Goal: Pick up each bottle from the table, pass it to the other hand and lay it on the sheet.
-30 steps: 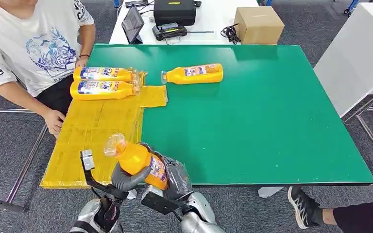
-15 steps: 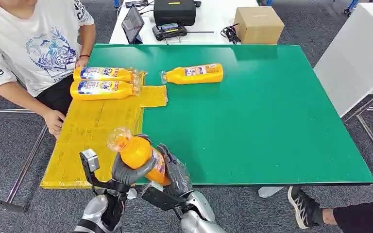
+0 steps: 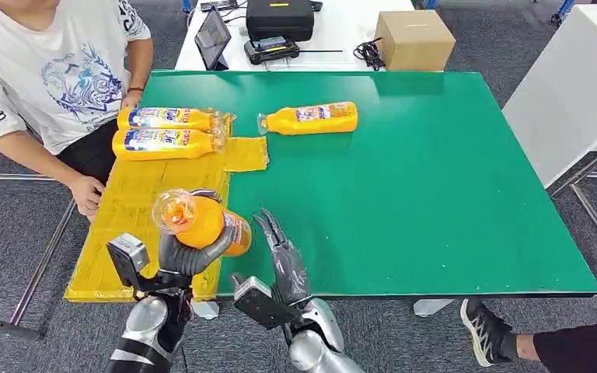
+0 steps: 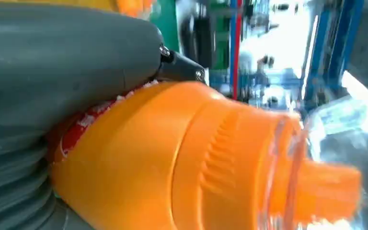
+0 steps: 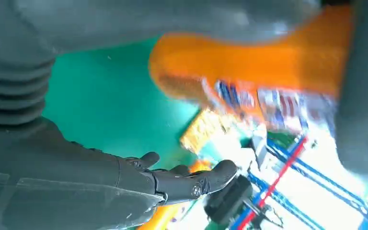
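Glossy orange plastic bottle (image 3: 202,225) w/ clear cap, matt green table (image 3: 420,186), textured yellow sheet (image 3: 155,202).

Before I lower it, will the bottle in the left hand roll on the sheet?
Probably a little: the bottle in the left hand looks rounded. Two bottles already lie still on the yellow sheet. Looks rigid, likely fairly heavy.

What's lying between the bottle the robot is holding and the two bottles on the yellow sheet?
Only bare yellow sheet, in the head view.
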Available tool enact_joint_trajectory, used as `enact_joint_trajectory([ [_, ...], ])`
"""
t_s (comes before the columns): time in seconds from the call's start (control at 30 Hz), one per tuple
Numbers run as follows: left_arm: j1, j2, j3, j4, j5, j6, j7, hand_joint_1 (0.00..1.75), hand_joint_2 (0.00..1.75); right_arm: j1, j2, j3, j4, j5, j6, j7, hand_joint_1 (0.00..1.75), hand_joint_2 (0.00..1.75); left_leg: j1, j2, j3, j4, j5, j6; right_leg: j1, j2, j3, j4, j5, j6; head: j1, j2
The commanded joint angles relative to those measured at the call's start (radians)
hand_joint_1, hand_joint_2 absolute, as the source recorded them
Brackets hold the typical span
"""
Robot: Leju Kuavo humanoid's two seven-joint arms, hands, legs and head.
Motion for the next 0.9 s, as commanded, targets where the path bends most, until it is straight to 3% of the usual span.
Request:
enact_joint_trajectory([
  [0.03,-0.131,0.058,0.060,0.037,-0.399,0.301,-0.067,1.75,1.75,0.090,-0.046,-0.009,-0.377,-0.138,-0.042,-0.084,0.00,0.00,0.002,-0.002,0.001,0.002,-0.001,-0.002,0.002,-0.002,0.002,0.002,-0.002,-0.003,0.000,0.000],
  [0.07,-0.152,0.077,0.056,0.076,-0.597,0.436,-0.039,1.75,1.75,0.095,-0.046,-0.007,-0.423,-0.197,-0.030,-0.110,0.00,0.00,0.001,-0.002,0.001,0.001,-0.001,-0.001,0.001,-0.002,0.002,0.001,-0.001,-0.002,0.001,0.000],
  [0.13,-0.194,0.103,0.076,0.165,-0.735,0.493,0.006,1.75,1.75,0.100,-0.054,0.002,-0.496,-0.227,-0.046,-0.133,0.00,0.00,0.001,0.000,0.003,0.000,-0.001,-0.002,0.001,-0.001,0.003,0.001,-0.001,-0.002,0.000,0.000],
  [0.33,-0.275,0.109,0.141,0.389,-0.817,0.551,0.015,1.75,1.75,0.109,-0.080,0.042,-0.603,-0.246,-0.061,-0.137,0.00,0.00,0.001,0.002,0.005,-0.001,-0.001,-0.002,0.001,0.000,0.004,-0.001,-0.001,-0.002,0.000,0.000],
  [0.37,-0.294,0.123,0.143,0.443,-0.853,0.566,0.025,1.75,1.75,0.114,-0.084,0.054,-0.626,-0.243,-0.067,-0.137,0.00,1.75,0.001,0.001,0.004,-0.001,0.000,-0.001,0.001,0.000,0.003,0.000,0.000,-0.002,0.000,0.000],
  [0.6,-0.381,0.179,0.202,0.684,-0.986,0.518,0.082,1.75,1.75,0.113,-0.098,0.082,-0.669,-0.277,-0.061,-0.126,0.00,1.75,0.002,0.003,0.006,-0.001,-0.001,-0.002,0.002,0.001,0.006,-0.001,-0.001,-0.003,0.000,0.000],
  [0.7,-0.418,0.222,0.171,0.774,-1.047,0.412,0.119,1.75,1.75,0.108,-0.098,0.080,-0.652,-0.294,-0.022,-0.117,0.00,1.75,0.001,0.002,0.005,-0.001,-0.001,-0.002,0.001,0.001,0.005,0.000,-0.001,-0.003,0.000,0.000],
  [0.9,-0.438,0.270,0.129,0.830,-1.136,0.350,0.148,1.75,1.75,0.107,-0.090,0.062,-0.597,-0.301,0.020,-0.129,0.00,1.75,0.002,0.002,0.005,-0.001,-0.001,-0.002,0.002,0.001,0.005,-0.001,-0.001,-0.002,0.000,0.000],
])
